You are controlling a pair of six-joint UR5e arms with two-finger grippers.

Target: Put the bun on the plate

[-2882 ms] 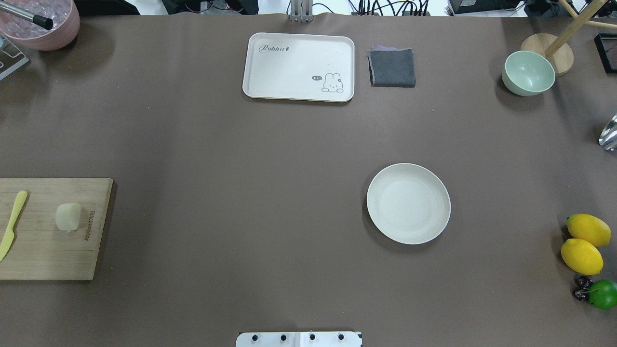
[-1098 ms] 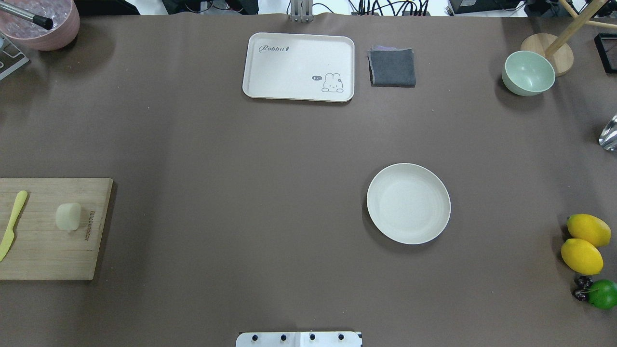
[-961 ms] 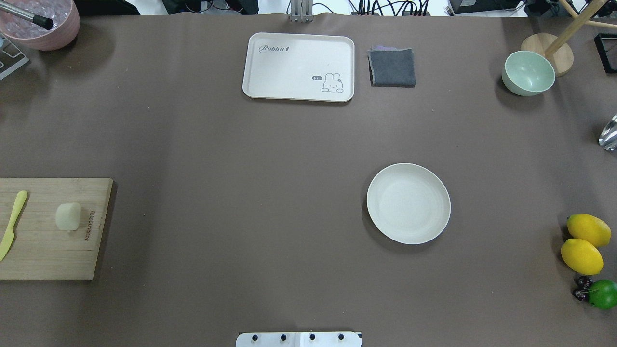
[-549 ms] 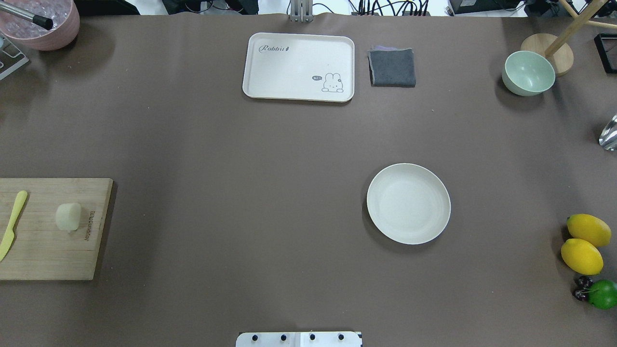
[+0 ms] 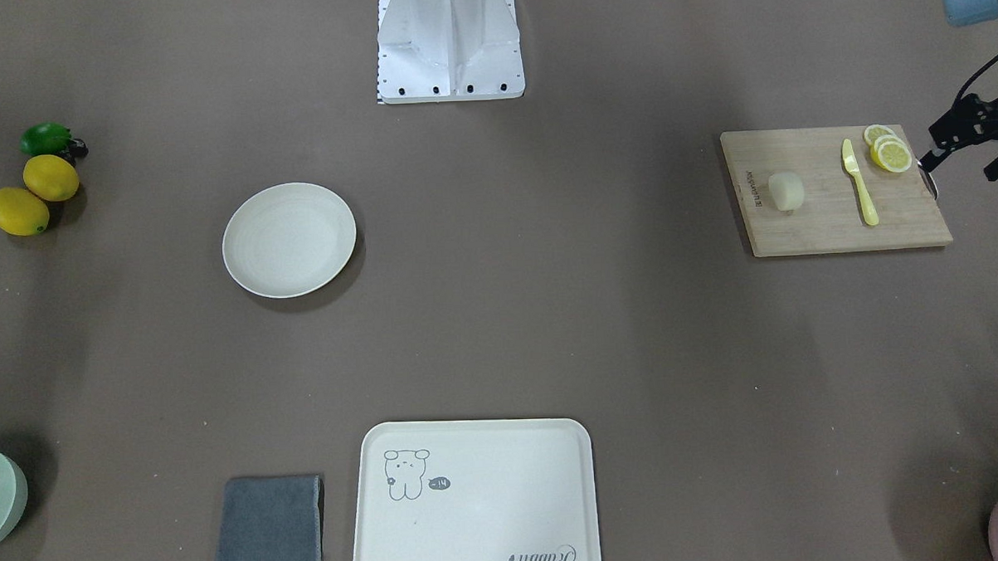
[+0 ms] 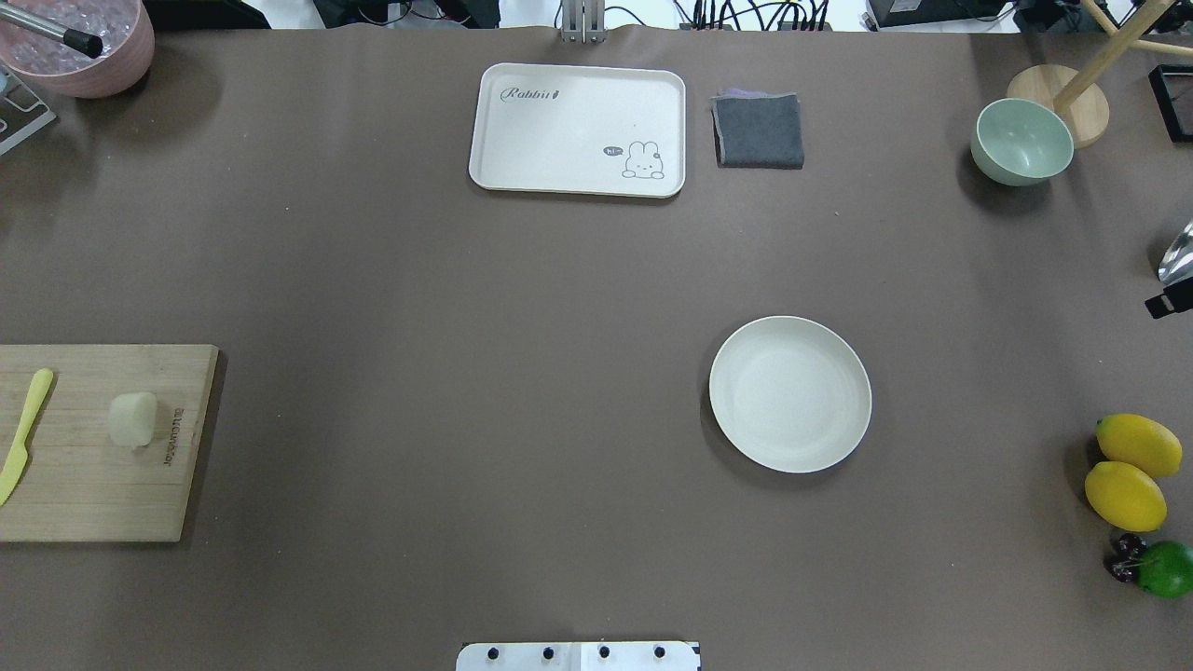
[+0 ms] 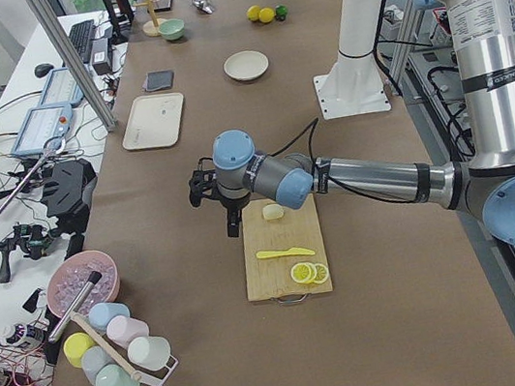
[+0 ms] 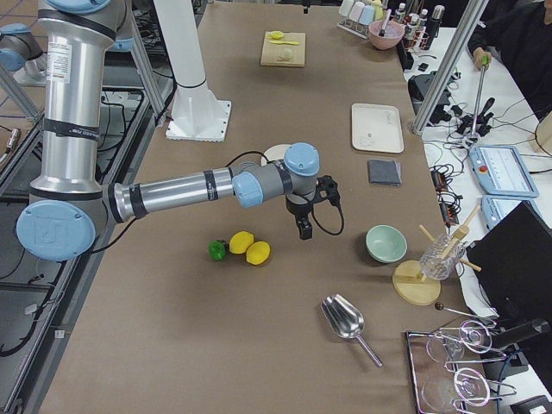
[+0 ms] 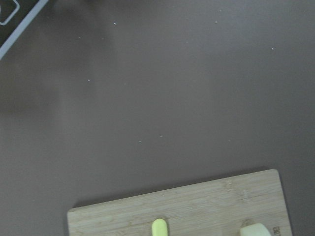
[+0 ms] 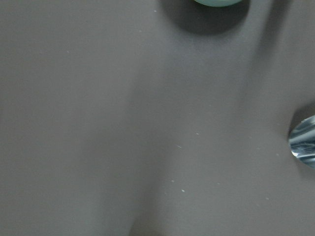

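Exterior front-facing: bun (image 5: pixel 786 192) on board (image 5: pixel 829 229), apart from left end effector (image 5: pixel 969 154); grip state open.

The left arm (image 7: pixel 372 175) rises as an upright silver tube, bends at a blue elbow joint and runs its forearm out level. Past the blue wrist joint, the black left gripper (image 7: pixel 234 224) hangs pointing down; its fingers are apart. The right arm (image 8: pixel 172 194) has much the same pose: upright upper part, level forearm, bent wrist. The right gripper (image 8: pixel 304 228) also points down, its fingers apart.
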